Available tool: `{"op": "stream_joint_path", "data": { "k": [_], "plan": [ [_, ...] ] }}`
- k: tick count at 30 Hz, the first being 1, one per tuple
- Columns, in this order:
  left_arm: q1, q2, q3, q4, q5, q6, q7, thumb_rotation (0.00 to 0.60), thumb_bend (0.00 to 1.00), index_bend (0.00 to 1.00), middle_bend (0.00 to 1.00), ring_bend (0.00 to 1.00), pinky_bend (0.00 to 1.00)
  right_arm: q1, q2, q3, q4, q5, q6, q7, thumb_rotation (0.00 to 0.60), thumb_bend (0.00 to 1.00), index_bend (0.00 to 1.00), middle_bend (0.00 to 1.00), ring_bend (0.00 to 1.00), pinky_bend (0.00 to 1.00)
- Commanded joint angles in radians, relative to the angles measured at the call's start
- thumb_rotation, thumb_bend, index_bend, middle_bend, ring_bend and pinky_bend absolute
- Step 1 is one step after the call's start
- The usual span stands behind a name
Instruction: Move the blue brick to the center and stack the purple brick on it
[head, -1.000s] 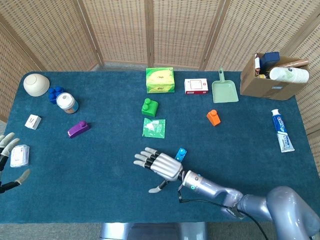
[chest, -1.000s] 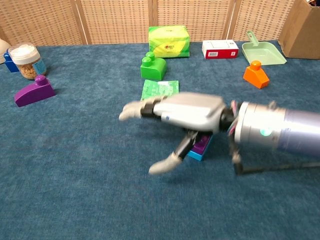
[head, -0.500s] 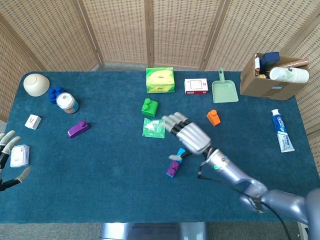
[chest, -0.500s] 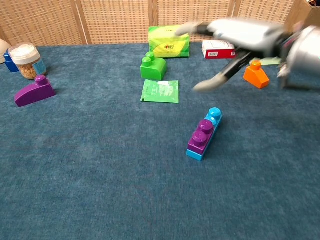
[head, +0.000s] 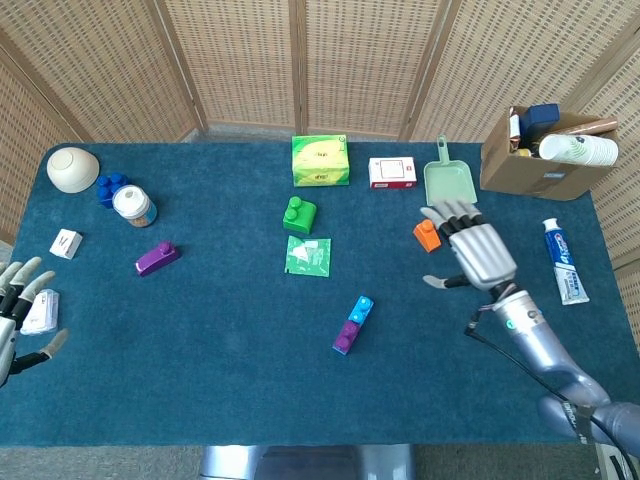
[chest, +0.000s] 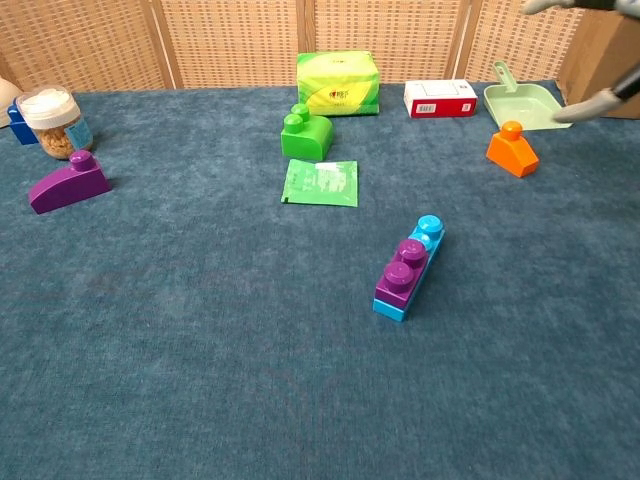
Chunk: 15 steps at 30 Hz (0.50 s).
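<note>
A light blue brick (head: 361, 305) (chest: 428, 231) lies near the middle of the table. A small purple brick (head: 347, 334) (chest: 402, 267) sits stacked on its near end. My right hand (head: 474, 249) hovers to the right of the stack, fingers spread and empty; only its fingertips (chest: 590, 100) show at the top right of the chest view. My left hand (head: 22, 300) is at the far left table edge, fingers apart, holding nothing. A second purple brick (head: 157, 258) (chest: 68, 183) with a sloped side lies at the left.
A green brick (head: 298, 214), a green packet (head: 307, 255), an orange brick (head: 426, 235), a green box (head: 320, 160), a red-and-white box (head: 392, 172) and a green dustpan (head: 449, 180) lie beyond. A cardboard box (head: 540, 150), toothpaste (head: 565, 262), jar (head: 132, 205), bowl (head: 73, 168).
My right hand lifted off the stacked bricks and swung up and to the right, away from them. The purple-on-blue stack stays where it was left. My left hand shifted slightly.
</note>
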Motion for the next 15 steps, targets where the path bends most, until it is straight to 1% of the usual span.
{"op": "stream_joint_path", "data": {
  "k": [1, 3, 5, 8, 11, 13, 15],
  "plan": [
    [-0.008, 0.002, -0.010, -0.020, -0.022, -0.019, 0.037, 0.558, 0.32, 0.14, 0.00, 0.00, 0.00, -0.054, 0.040, 0.000, -0.007, 0.042, 0.038, -0.029, 0.412, 0.00, 0.10, 0.02, 0.00, 0.00],
    [-0.009, 0.003, -0.011, -0.031, -0.029, -0.025, 0.045, 0.561, 0.32, 0.15, 0.00, 0.00, 0.00, -0.070, 0.051, 0.001, -0.017, 0.051, 0.049, -0.037, 0.420, 0.00, 0.11, 0.04, 0.00, 0.00],
    [-0.010, 0.001, -0.014, -0.040, -0.038, -0.030, 0.052, 0.562, 0.32, 0.17, 0.01, 0.00, 0.00, -0.088, 0.061, 0.001, -0.024, 0.058, 0.063, -0.045, 0.437, 0.03, 0.13, 0.06, 0.00, 0.00],
    [-0.012, -0.006, -0.018, -0.045, -0.049, -0.037, 0.075, 0.563, 0.32, 0.18, 0.03, 0.00, 0.00, -0.115, 0.074, -0.002, -0.031, 0.065, 0.089, -0.070, 0.481, 0.11, 0.18, 0.10, 0.00, 0.00],
    [-0.012, -0.012, -0.018, -0.055, -0.063, -0.049, 0.102, 0.564, 0.32, 0.20, 0.05, 0.00, 0.00, -0.151, 0.083, -0.004, -0.035, 0.071, 0.135, -0.112, 0.526, 0.16, 0.25, 0.16, 0.01, 0.02],
    [-0.011, -0.015, -0.017, -0.067, -0.072, -0.055, 0.111, 0.564, 0.32, 0.20, 0.06, 0.00, 0.00, -0.177, 0.089, -0.005, -0.045, 0.080, 0.165, -0.146, 0.537, 0.18, 0.29, 0.19, 0.04, 0.05],
    [-0.008, -0.016, -0.015, -0.075, -0.081, -0.060, 0.117, 0.567, 0.32, 0.21, 0.08, 0.00, 0.00, -0.199, 0.096, -0.004, -0.060, 0.093, 0.188, -0.170, 0.536, 0.19, 0.30, 0.21, 0.05, 0.06]
  ]
}}
